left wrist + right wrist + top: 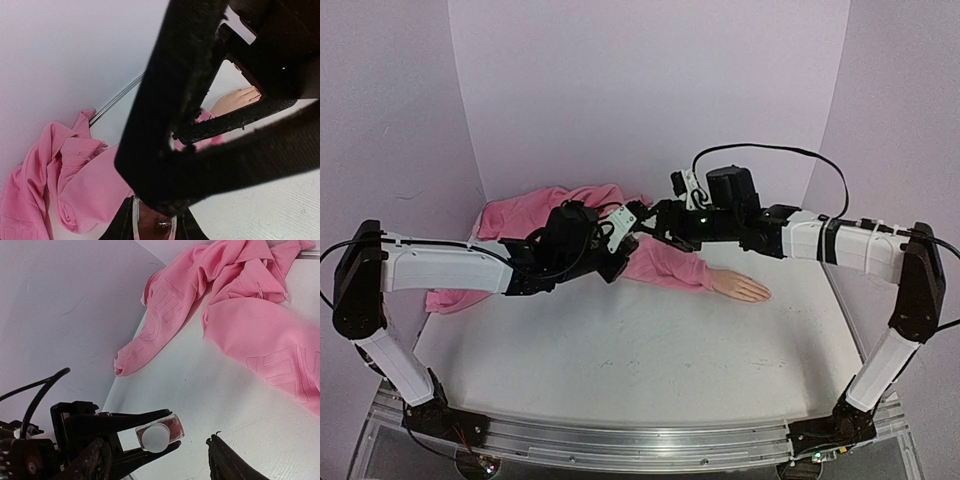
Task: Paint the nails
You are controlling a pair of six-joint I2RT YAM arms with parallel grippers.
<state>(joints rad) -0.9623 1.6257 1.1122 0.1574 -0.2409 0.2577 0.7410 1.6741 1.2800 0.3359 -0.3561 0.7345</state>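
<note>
The peach mannequin hand (741, 287) lies palm down on the table at centre right, its pink sleeve (665, 265) running left. Its nails are too small to make out. It also shows in the left wrist view (236, 100). My left gripper (628, 232) is shut on a tiny pinkish bottle (167, 429) with a pale cap (155, 438), held above the sleeve. The bottle also shows in the left wrist view (154, 222). My right gripper (157, 442) is open, one finger on each side of the cap, not touching it. In the top view the right gripper (658, 216) meets the left one.
A crumpled pink hoodie (545, 212) lies at the back left against the wall and also shows in the right wrist view (235, 285). Purple walls (650, 90) enclose the white table (620, 360) on three sides. The right gripper's fingers (180, 100) block much of the left wrist view.
</note>
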